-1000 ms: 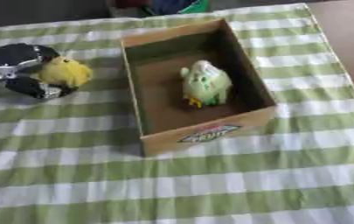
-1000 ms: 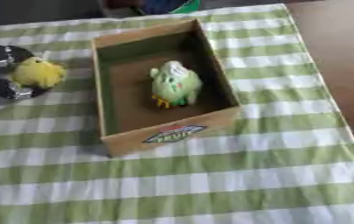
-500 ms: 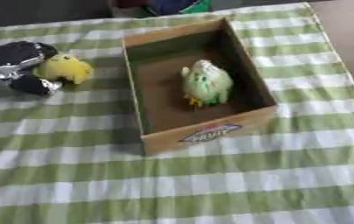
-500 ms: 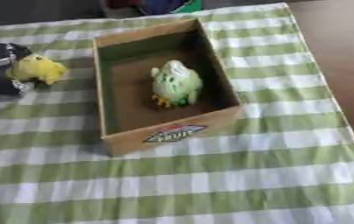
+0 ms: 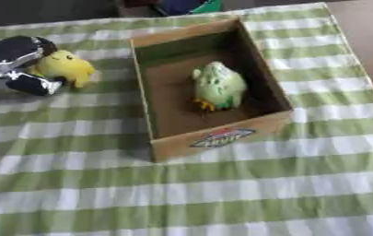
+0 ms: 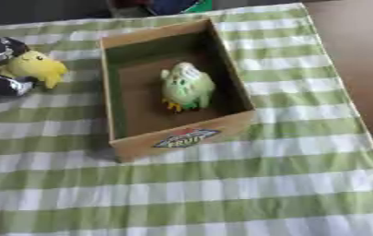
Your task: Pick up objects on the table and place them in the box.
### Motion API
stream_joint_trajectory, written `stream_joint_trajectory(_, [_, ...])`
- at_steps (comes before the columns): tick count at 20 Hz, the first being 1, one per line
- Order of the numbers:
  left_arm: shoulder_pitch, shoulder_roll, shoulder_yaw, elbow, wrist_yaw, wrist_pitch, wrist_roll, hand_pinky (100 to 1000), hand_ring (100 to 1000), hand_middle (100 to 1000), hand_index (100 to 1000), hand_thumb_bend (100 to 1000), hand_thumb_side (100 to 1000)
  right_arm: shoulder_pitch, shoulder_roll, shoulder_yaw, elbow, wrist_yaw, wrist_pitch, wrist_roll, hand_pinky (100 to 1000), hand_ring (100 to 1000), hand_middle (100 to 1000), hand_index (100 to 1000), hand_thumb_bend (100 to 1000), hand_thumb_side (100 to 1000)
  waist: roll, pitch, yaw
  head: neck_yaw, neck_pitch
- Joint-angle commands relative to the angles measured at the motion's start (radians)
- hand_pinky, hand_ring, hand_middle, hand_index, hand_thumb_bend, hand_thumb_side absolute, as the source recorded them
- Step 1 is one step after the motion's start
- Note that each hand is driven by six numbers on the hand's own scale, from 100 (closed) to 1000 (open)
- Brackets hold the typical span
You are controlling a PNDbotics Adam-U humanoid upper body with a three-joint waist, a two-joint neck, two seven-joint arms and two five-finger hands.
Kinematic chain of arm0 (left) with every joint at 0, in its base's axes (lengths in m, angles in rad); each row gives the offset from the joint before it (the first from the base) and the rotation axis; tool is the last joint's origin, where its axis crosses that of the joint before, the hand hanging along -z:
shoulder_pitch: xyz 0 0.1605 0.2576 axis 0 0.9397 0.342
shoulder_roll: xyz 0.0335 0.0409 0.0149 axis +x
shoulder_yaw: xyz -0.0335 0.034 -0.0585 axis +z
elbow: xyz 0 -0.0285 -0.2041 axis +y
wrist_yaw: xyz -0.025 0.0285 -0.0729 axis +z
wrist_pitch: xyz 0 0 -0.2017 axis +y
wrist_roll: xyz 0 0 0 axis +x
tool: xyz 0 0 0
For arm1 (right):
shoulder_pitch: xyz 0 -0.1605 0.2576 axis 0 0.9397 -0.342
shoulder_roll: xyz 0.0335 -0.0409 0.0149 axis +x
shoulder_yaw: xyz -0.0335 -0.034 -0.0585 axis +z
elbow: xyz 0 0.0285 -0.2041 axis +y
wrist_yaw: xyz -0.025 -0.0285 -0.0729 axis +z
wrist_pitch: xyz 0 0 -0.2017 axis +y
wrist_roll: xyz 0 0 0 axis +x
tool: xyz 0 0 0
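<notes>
Left hand: the left hand (image 5: 18,62) sits near the desk's left edge, toward the far-left corner, its fingers curled round the yellow toy (image 5: 64,68); the toy juts from it toward the box.
Right hand: not seen in either view.
Desk: the desk (image 5: 221,193) wears a green and white checked cloth; its whole near half is bare.
Box: the cardboard box (image 6: 183,135) lies just beside the hand, on its right, long axis running from far edge to near edge, top open.
Green toy: the green toy (image 6: 186,87) lies inside, near the middle of the floor.
Open room: the box's left and near floor looks free, so a short carry rightward over the left wall should do.
</notes>
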Motion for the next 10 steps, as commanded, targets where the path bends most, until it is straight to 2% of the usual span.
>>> stream_joint_trajectory(1, [-0.016, 0.034, 0.008, -0.05, 0.025, 0.018, 0.004, 507, 733, 648, 728, 100, 244, -0.006, -0.012, -0.008, -0.019, -0.004, 0.002, 0.002, 773, 651, 510, 808, 100, 849, -0.006, -0.034, 0.003, -0.003, 0.009])
stream_joint_trajectory(4, [-0.014, 0.036, 0.003, -0.077, 0.035, 0.029, 0.013, 500, 728, 638, 720, 100, 246, -0.006, -0.011, -0.007, -0.019, -0.005, 0.002, 0.002, 772, 651, 510, 808, 100, 850, -0.009, -0.039, 0.006, -0.004, 0.015])
stream_joint_trajectory(10, [-0.019, 0.026, -0.001, -0.148, 0.091, 0.073, 0.045, 450, 656, 563, 637, 100, 259, -0.005, -0.007, -0.007, -0.019, -0.005, 0.001, 0.0, 772, 653, 512, 808, 100, 853, -0.015, -0.053, 0.008, -0.005, 0.019])
